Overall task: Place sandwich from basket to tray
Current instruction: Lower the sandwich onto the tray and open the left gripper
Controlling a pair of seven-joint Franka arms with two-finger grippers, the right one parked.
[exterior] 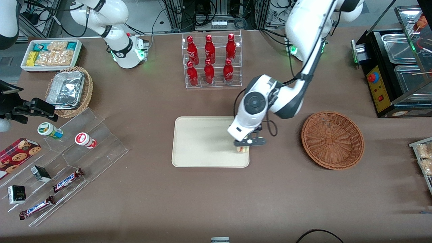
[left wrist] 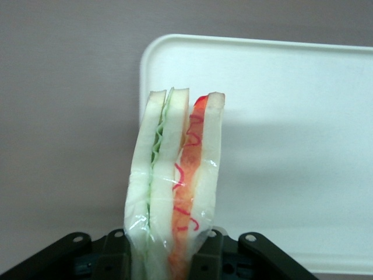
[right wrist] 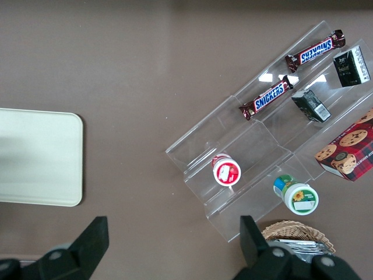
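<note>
The left arm's pincer [exterior: 243, 145] hangs over the corner of the flat cream-beige rectangular tray [exterior: 199, 145] that lies nearest the front camera and toward the working arm's end of the brown surface [exterior: 216, 199]. Its two black fingers [left wrist: 116, 256] are clamped on the small triangular sandwich [left wrist: 175, 186] — a wedge of pale white bread in clear wrap, gripped by its lower part. The wrist view shows the wedge standing roughly upright between the fingers, its cut edge exposed: a light green layer in one half, an orange-red layer with red squiggles in the other. In that view the tray's rounded corner and low raised rim sit under the sandwich; whether the wedge touches the tray floor cannot be told. In the front view only a pale sliver of the sandwich shows below the pincer, within the tray's rim.

The round, shallow reddish-brown woven wicker basket [exterior: 332, 139] sits well apart from the tray, toward the working arm's end of the surface, with nothing in it. Farther from the front camera than the tray stands a clear acrylic rack of red bottles [exterior: 212, 60]. Toward the parked arm's end lies a clear stepped display [exterior: 77, 158] holding snack bars, small cartons and two small cups — all well apart from the tray.
</note>
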